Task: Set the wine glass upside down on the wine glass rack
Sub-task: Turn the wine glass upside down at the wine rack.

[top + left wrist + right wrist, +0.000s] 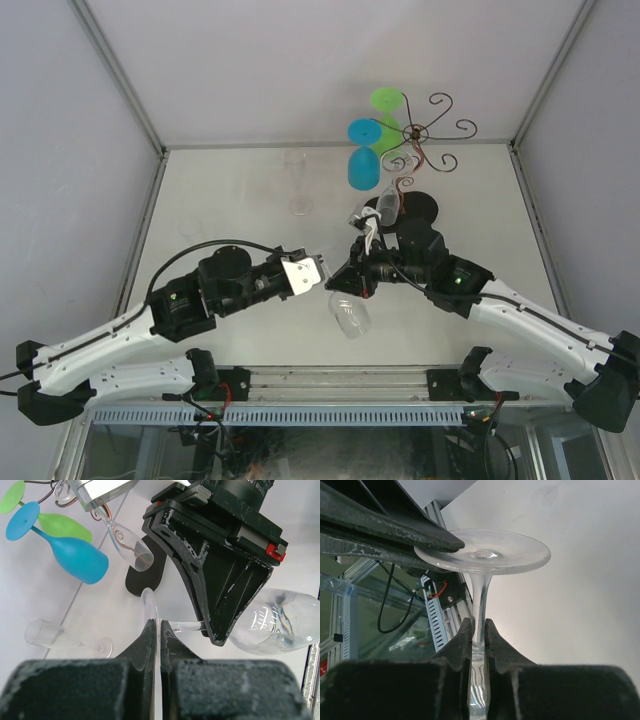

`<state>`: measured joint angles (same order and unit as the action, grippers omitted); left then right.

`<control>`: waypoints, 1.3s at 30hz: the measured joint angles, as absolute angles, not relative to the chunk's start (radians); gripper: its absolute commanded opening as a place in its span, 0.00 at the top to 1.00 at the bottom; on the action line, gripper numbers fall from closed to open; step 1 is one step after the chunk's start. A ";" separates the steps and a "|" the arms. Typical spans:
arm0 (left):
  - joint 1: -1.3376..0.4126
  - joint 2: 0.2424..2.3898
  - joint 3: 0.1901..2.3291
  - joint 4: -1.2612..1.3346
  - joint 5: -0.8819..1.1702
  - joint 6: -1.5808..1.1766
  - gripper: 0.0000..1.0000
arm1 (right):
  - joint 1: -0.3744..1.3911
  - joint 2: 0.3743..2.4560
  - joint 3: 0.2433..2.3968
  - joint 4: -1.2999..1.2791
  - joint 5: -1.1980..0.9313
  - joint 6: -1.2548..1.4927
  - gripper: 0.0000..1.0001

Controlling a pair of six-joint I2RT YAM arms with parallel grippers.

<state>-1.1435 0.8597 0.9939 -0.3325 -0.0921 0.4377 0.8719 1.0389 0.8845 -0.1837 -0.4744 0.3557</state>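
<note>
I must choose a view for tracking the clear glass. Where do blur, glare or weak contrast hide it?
Top external: sharp and evenly lit, but the wine glass is faint against the pale table. Left wrist: the left gripper is a dark, soft-focus mass; bright reflections streak the bowl. Right wrist: the right gripper is blurred too, yet the stem and foot stand out sharp.

Blue glass [363,168] beside green glass [388,128] at the far side; clear flute [296,180] standing on white table [220,200]
</note>
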 measured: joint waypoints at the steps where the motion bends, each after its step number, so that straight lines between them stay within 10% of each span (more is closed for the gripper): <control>1: -1.143 0.862 0.994 -0.334 -0.092 0.438 1.00 | 0.872 1.039 0.884 -0.184 -0.473 0.356 1.00; 5: -1.143 0.864 0.994 -0.335 -0.094 0.437 0.98 | 0.873 1.038 0.883 -0.189 -0.461 0.358 1.00; 24: -1.132 0.833 0.994 -0.287 -0.106 0.361 0.26 | 0.878 0.999 0.833 -0.130 -0.311 0.376 1.00; 39: -0.939 0.793 0.997 -0.202 -0.128 0.141 0.17 | 0.963 0.639 0.546 -0.052 -0.028 0.265 1.00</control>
